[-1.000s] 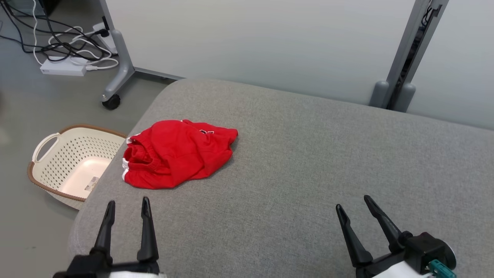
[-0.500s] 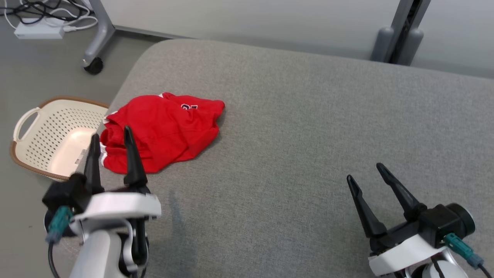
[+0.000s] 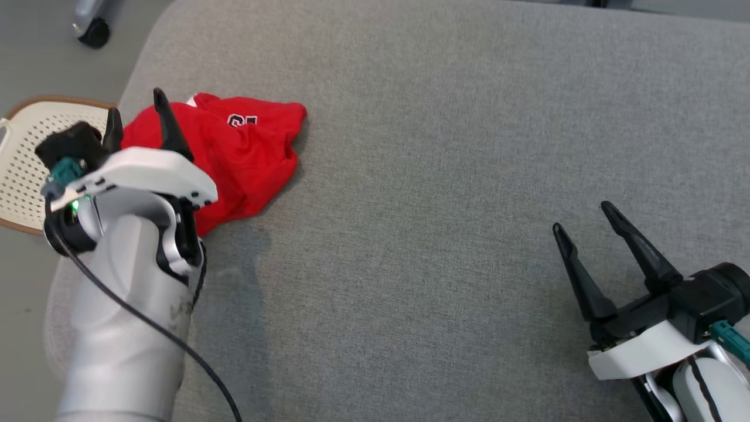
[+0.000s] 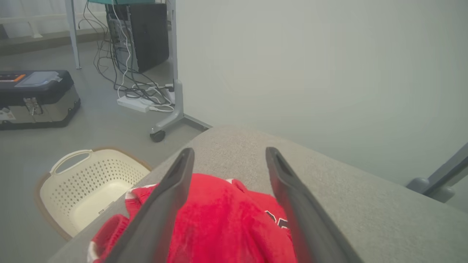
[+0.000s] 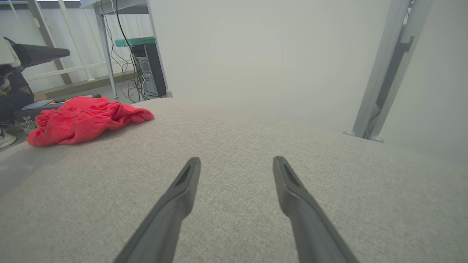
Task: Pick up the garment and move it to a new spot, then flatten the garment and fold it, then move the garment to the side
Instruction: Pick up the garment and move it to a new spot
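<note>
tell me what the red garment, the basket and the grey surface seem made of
Red garment: soft matte cloth, probably fleece or jersey; it lies in limp folds.
Basket: cream moulded plastic, likely; punched holes, brown rim.
Grey surface: woven upholstery fabric; fine visible weave.

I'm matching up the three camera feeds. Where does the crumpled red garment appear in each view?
Head view: the crumpled red fabric garment lies at upper left, partly behind the left claw.
Left wrist view: bottom centre, seen between that claw's fingers.
Right wrist view: far left, about mid-height.
Shared landmark: the grey fabric surface it lies on, near the surface's left edge.
</note>
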